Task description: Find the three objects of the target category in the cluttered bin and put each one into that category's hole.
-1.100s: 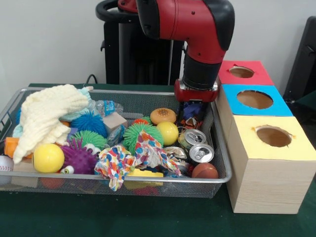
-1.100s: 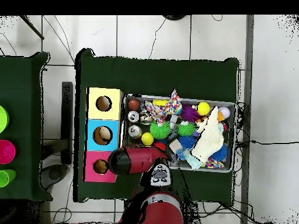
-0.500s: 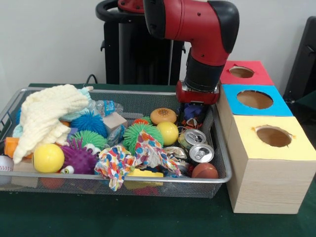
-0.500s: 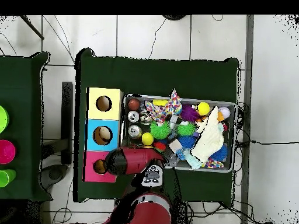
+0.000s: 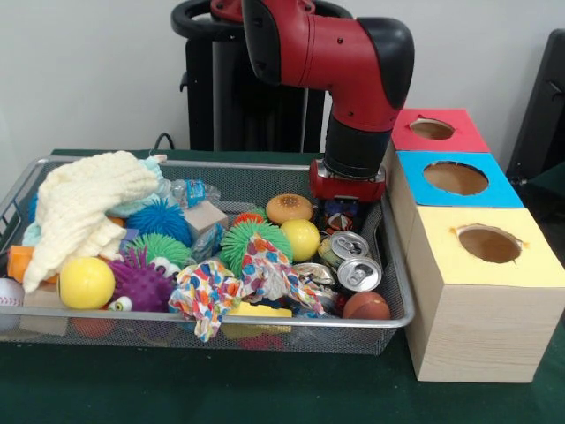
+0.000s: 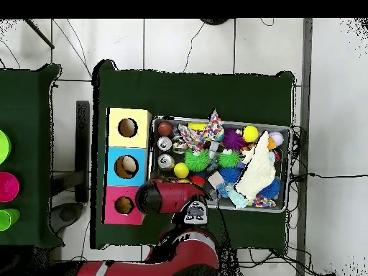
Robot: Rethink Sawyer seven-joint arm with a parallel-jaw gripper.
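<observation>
Bin (image 5: 265, 170): wire mesh, cluttered, beneath end effector.
Cans (image 5: 353, 261): two, just before end effector.
End effector (image 5: 345, 209): lowered into bin's corner; finger state cannot be told.

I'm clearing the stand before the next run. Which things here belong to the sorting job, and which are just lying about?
Job: wire bin and everything in it; red box, blue box, yellow box; gripper.
Lying about: side table with a pink dish and green dishes, seen only from overhead.
</observation>
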